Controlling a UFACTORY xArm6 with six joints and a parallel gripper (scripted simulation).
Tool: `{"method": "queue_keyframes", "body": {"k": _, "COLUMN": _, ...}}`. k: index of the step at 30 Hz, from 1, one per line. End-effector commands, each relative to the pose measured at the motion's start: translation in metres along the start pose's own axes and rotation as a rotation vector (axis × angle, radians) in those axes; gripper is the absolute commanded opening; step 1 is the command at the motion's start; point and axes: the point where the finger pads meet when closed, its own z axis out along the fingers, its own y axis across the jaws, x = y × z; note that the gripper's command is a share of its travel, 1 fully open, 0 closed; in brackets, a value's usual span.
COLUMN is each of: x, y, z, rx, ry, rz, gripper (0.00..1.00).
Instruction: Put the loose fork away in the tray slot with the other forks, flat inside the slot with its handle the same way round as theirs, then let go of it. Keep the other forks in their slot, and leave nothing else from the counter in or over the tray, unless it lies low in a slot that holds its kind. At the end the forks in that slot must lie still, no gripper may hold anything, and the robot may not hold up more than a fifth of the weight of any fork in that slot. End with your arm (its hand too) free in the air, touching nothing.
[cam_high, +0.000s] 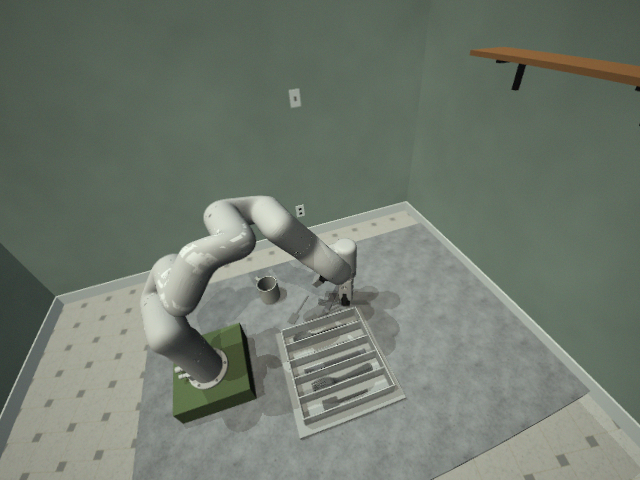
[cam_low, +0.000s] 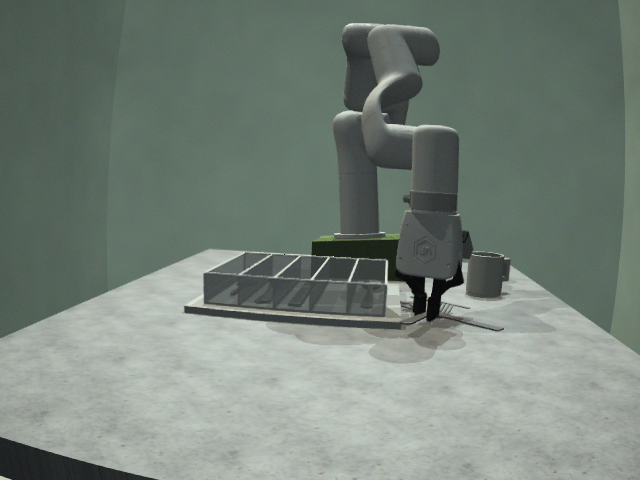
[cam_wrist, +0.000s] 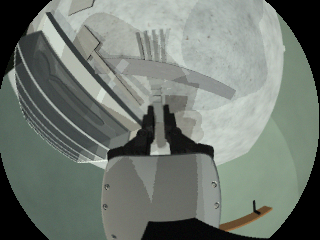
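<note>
Wrist view: the hand (cam_wrist: 159, 120) points down at the worktop (cam_wrist: 227, 27) with its two dark fingers drawn close together on the thin handle of the loose fork (cam_wrist: 155, 67), which it grips. The fork runs straight ahead from the fingers, its tines at the far end. It lies low, at or just above the surface; whether it rests there cannot be told. A second flat utensil (cam_wrist: 200, 82) crosses over the fork just past the fingers and slants off to the right. To the left, close by, runs the long outer wall of the tray (cam_wrist: 50, 96).

From the exterior view, the hand (cam_low: 428, 310) hangs upright from the arm just past the tray's (cam_low: 294, 297) right end, outside the tray, with the fork (cam_low: 413, 318) held low between the fingertips. The other flat utensil (cam_low: 478, 323) stretches away to the right on the worktop (cam_low: 310, 403). A mug (cam_low: 484, 273) stands further back to the right, well apart from the hand. The arm's green base (cam_low: 330, 245) sits behind the tray.

The top view shows the tray (cam_high: 398, 384) with five slots, each holding cutlery too small to tell apart. The hand (cam_high: 345, 298) is just beyond the tray's far end, and a small spatula (cam_high: 298, 311) lies between the mug (cam_high: 268, 289) and the tray.
</note>
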Motion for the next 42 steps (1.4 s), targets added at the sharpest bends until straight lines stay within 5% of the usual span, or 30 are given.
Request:
{"method": "queue_keyframes", "body": {"k": 1, "x": -0.004, "y": 0.003, "z": -0.022, "rx": -0.01, "ry": -0.011, "rz": 0.001, "gripper": 0.05}}
{"method": "queue_keyframes", "body": {"k": 23, "x": -0.003, "y": 0.002, "z": -0.108, "rx": -0.01, "ry": -0.011, "rz": 0.001, "gripper": 0.05}}
{"method": "queue_keyframes", "body": {"k": 42, "x": -0.003, "y": 0.002, "z": -0.134, "rx": -0.01, "ry": -0.011, "rz": 0.001, "gripper": 0.05}}
